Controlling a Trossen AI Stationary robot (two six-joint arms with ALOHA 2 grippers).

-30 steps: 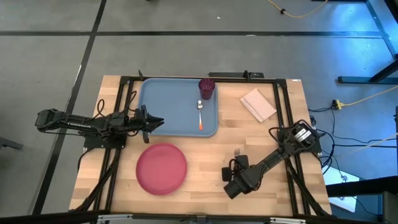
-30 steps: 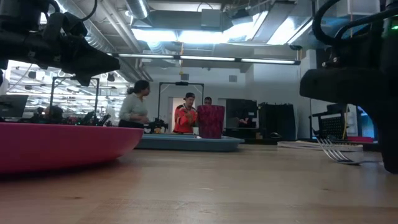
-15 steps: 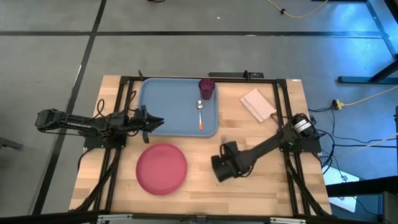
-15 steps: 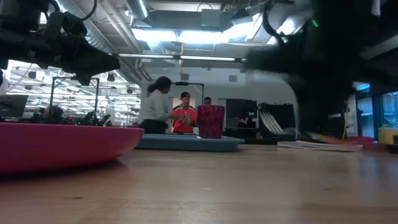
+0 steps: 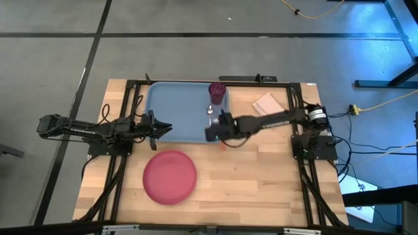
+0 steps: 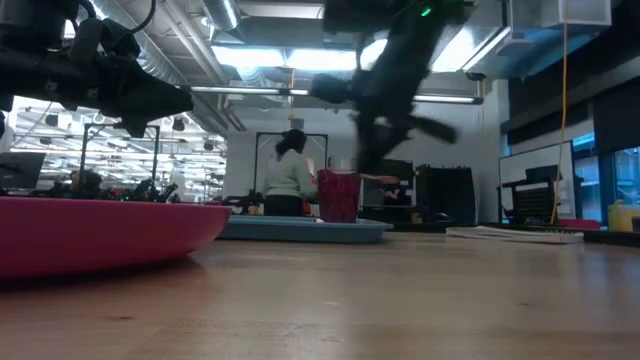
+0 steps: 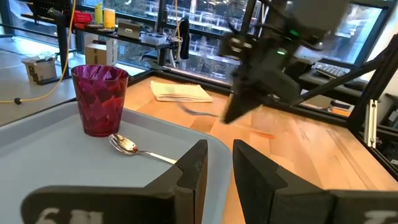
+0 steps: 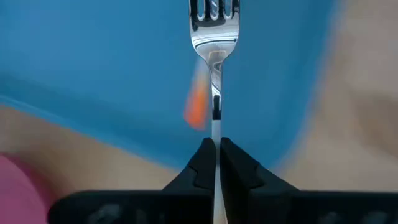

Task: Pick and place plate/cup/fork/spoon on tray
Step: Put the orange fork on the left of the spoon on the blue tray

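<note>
Since the last frame my right gripper [image 5: 214, 132] has swung from the near right of the table up to the tray's [image 5: 171, 104] right edge, carrying the fork [image 8: 214, 37]. Its fingers [image 8: 200, 163] are clamped on the fork's stem, tines pointing ahead over the blue tray. I note the spoon [image 7: 134, 148] lying on the tray just beside the cup [image 5: 217, 93], which stands upright in the tray's far right corner. Plate [image 5: 170, 176] rests on the table in front of the tray, apart from it. My left gripper [image 5: 164, 127] waits above the tray's left side, fingers [image 7: 194, 168] slightly apart, holding nothing. A napkin [image 5: 269, 104] lies right of the tray.
</note>
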